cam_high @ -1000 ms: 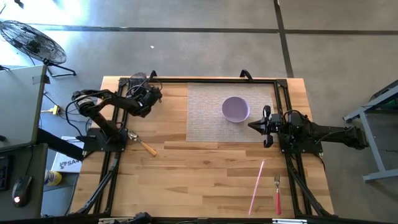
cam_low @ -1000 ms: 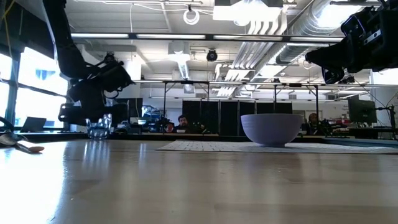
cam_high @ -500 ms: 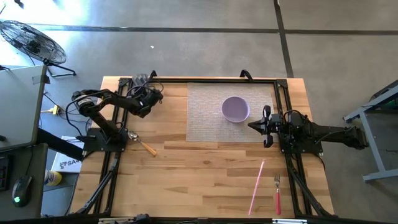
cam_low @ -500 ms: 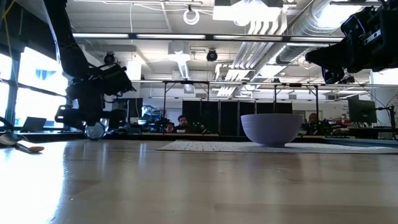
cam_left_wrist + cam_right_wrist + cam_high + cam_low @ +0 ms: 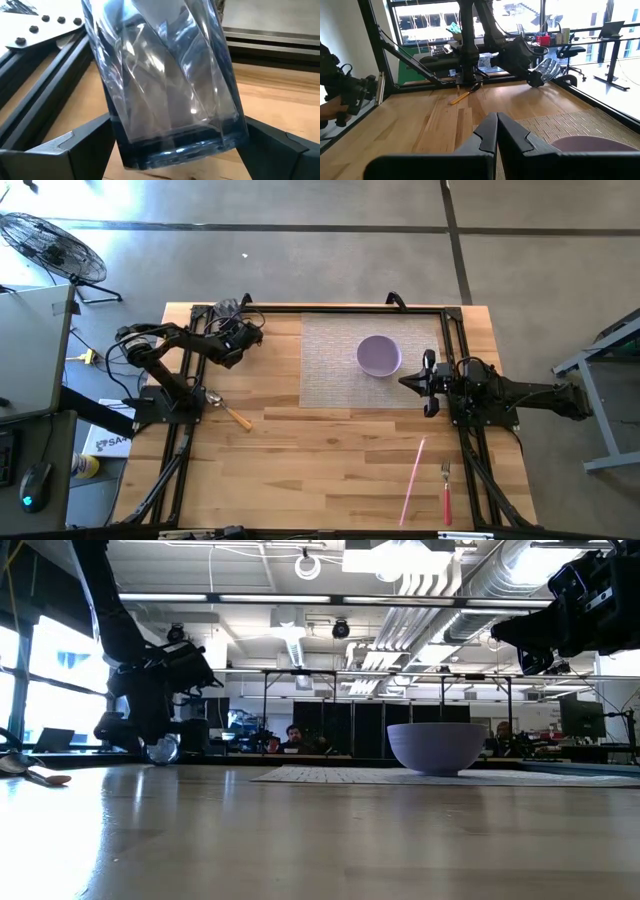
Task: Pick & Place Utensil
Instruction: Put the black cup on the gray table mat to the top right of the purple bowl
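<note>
Two hands: left hand [image 5: 243,333] pinching tilted glass [image 5: 165,80], right hand [image 5: 428,383] pressed together beside bowl [image 5: 379,355].

Your left arm is bent at the elbow and reaches toward the far left corner of the table. Its left gripper [image 5: 238,332] sits low near the surface and tilted, its fingers [image 5: 60,152] clamped on either side of a clear glass [image 5: 165,80]. Your right arm lies stretched in from the right edge, level and above the table. The right gripper [image 5: 428,383] has its fingers [image 5: 515,137] pressed together with nothing between them.
</note>
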Controlling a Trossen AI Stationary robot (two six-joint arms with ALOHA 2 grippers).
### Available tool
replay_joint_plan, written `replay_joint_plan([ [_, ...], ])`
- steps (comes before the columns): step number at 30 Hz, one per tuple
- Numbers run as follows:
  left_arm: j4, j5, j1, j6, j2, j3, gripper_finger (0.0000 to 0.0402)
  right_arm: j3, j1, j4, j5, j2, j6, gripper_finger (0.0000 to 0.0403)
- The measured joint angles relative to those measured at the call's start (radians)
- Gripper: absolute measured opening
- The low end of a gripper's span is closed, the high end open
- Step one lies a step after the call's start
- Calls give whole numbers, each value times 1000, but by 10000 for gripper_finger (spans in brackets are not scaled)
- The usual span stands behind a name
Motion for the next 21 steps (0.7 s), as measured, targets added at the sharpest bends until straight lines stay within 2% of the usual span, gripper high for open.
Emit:
replay_joint_plan([
  [8,1,11,0,4,-1,2,363,0,0,0,0,0,0,3],
  [14,-7,27,0,7,-1,1,314,0,0,0,0,0,0,3],
  [21,-94,16,-2,7,-3,3,314,0,0,0,0,0,0,3],
])
